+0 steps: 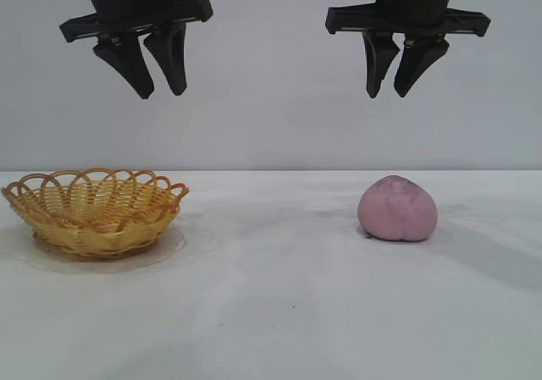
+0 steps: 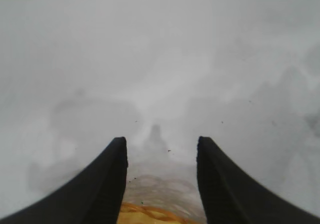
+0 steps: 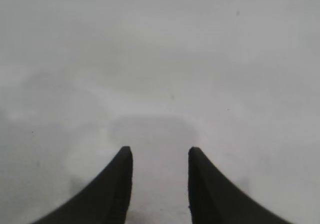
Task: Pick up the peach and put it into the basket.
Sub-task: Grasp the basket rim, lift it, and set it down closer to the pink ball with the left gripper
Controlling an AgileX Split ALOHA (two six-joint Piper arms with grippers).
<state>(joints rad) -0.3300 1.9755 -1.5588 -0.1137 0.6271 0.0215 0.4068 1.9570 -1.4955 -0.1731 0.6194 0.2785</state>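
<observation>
The pink-mauve peach [image 1: 398, 209] lies on the white table at the right. The yellow-orange wicker basket [image 1: 93, 212] stands at the left, empty. My left gripper [image 1: 161, 92] hangs high above the basket, open and empty; the left wrist view shows its fingers [image 2: 117, 179] apart, with a strip of the basket [image 2: 150, 215] below them. My right gripper [image 1: 387, 94] hangs high above the peach, open and empty. In the right wrist view its fingers [image 3: 122, 179] stand apart over bare table, and the peach is out of view there.
The white table [image 1: 279, 295] runs from the basket to the peach and to the front edge. A plain grey wall [image 1: 271, 126] stands behind it.
</observation>
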